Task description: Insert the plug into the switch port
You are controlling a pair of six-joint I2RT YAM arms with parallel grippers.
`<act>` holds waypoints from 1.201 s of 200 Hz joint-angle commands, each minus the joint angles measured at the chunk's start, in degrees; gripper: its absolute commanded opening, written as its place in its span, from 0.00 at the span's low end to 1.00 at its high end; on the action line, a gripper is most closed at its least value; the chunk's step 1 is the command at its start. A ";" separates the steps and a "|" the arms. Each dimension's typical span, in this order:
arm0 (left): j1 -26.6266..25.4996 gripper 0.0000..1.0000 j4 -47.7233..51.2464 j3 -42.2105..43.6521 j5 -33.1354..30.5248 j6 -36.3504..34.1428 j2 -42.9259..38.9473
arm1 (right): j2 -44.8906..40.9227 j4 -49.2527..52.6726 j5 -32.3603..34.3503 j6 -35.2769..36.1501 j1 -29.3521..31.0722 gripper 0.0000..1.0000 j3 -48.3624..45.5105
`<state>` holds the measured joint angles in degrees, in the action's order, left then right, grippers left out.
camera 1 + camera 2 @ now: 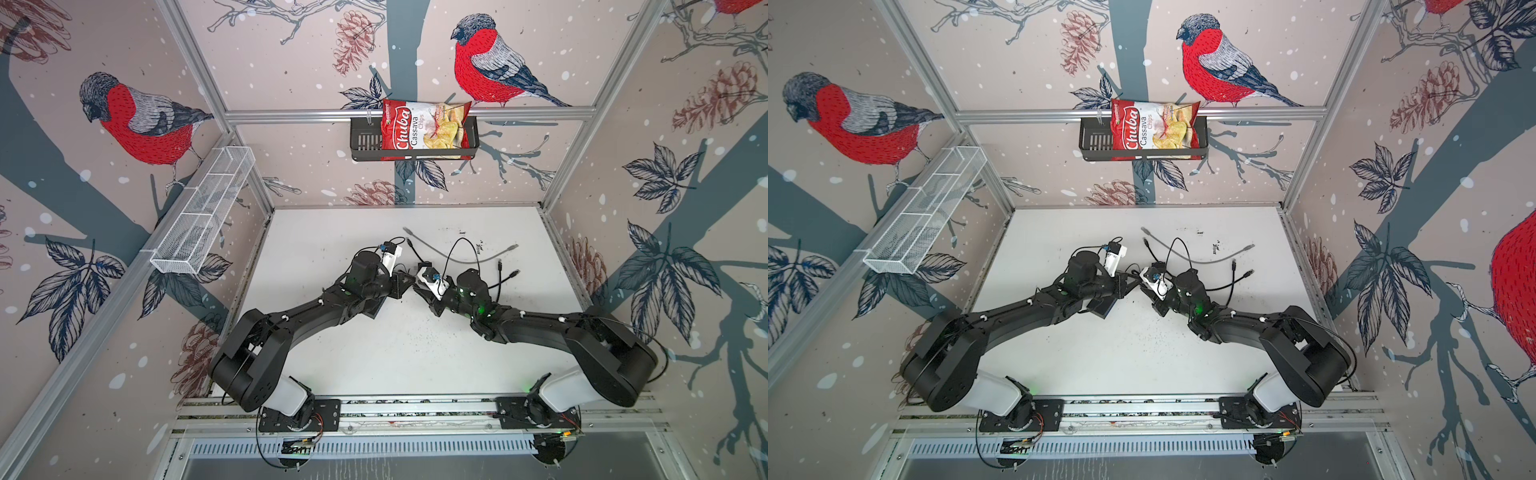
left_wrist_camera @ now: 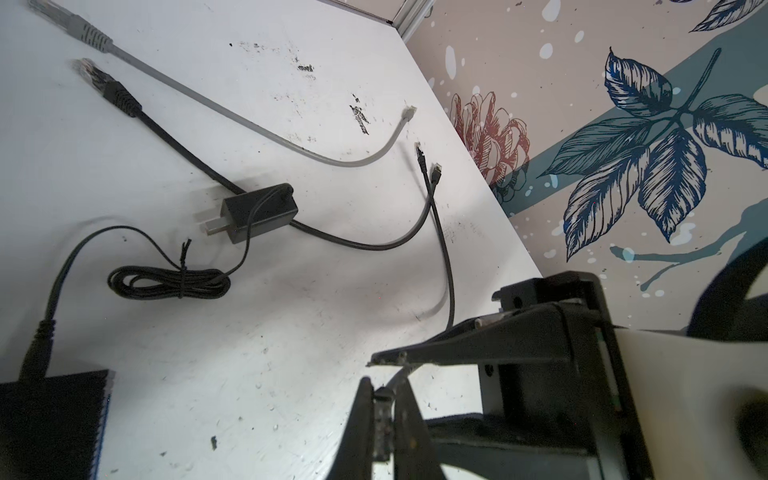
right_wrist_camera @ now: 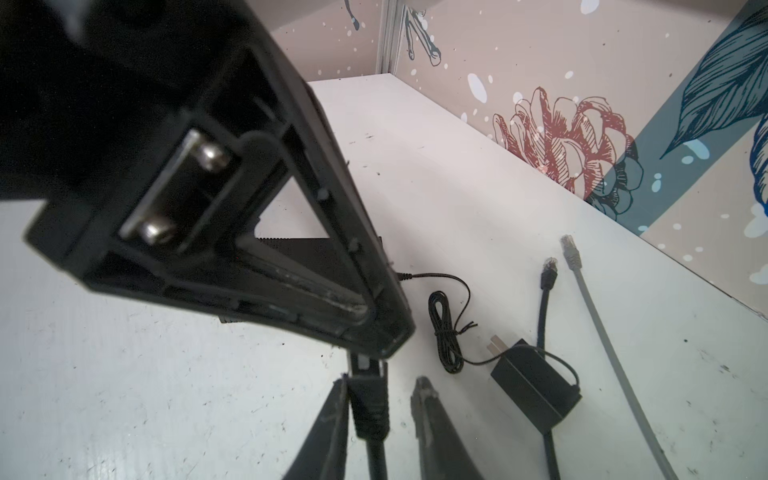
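Note:
My left gripper (image 2: pixel 384 384) is shut on the clear plug (image 2: pixel 383 411) of a black network cable, held above the white table. The right gripper (image 3: pixel 382 382) faces it tip to tip. Its jaws stand apart around the cable's ribbed black boot (image 3: pixel 370 407), which leans on one finger and leaves a gap to the other. In both top views the two grippers (image 1: pixel 411 279) (image 1: pixel 419 289) meet at mid table. The flat black switch (image 2: pixel 50 424) lies under the left arm (image 1: pixel 1102 307) with a thin power lead plugged in. Its port is hidden.
A black power adapter (image 2: pixel 259 212) and its coiled cord (image 2: pixel 166 282) lie beyond the grippers, with a grey cable (image 2: pixel 249 120) and another black cable (image 2: pixel 120 95). A chips bag (image 1: pixel 424 129) sits in the black wall basket. A white wire basket (image 1: pixel 203 216) hangs on the left wall.

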<state>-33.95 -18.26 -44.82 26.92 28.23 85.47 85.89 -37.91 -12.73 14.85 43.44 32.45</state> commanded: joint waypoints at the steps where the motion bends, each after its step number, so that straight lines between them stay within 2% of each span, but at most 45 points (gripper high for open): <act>1: -0.05 0.00 0.72 -0.64 0.55 -0.88 -0.31 | 0.50 -1.86 -1.25 -0.70 0.03 0.29 0.25; 56: -0.06 0.00 1.04 -0.86 0.65 -0.94 -0.22 | 0.75 -4.10 -0.72 -1.04 -0.02 0.24 -0.37; 100: -0.01 0.00 1.04 -0.96 1.04 -0.93 -0.22 | 1.19 -4.14 -1.41 -0.86 -0.11 0.26 0.25; 154: -0.05 0.00 1.12 -1.06 1.28 -0.89 -0.56 | 1.65 -4.17 -1.71 -0.70 -0.11 0.23 0.34; 182: -0.01 0.00 1.17 -1.02 1.25 -0.98 -0.57 | 1.48 -4.59 -1.98 -0.50 -0.11 0.13 0.12; 206: -0.05 0.00 1.30 -0.88 0.83 -0.98 -0.57 | 1.30 -4.20 -1.79 -0.32 -0.20 0.09 0.16; 224: -0.05 0.20 1.25 -0.57 -0.12 -0.90 -0.77 | 1.21 -3.20 -1.51 0.08 -0.20 0.06 0.25; 240: -0.01 0.59 1.44 -0.19 -1.79 -0.89 -1.39 | 1.51 -1.33 -0.76 0.44 -0.20 0.05 0.72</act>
<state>-33.98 -17.21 -45.41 26.76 28.03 85.03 87.35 -40.16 -14.15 14.87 43.35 32.49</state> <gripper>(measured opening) 0.278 0.143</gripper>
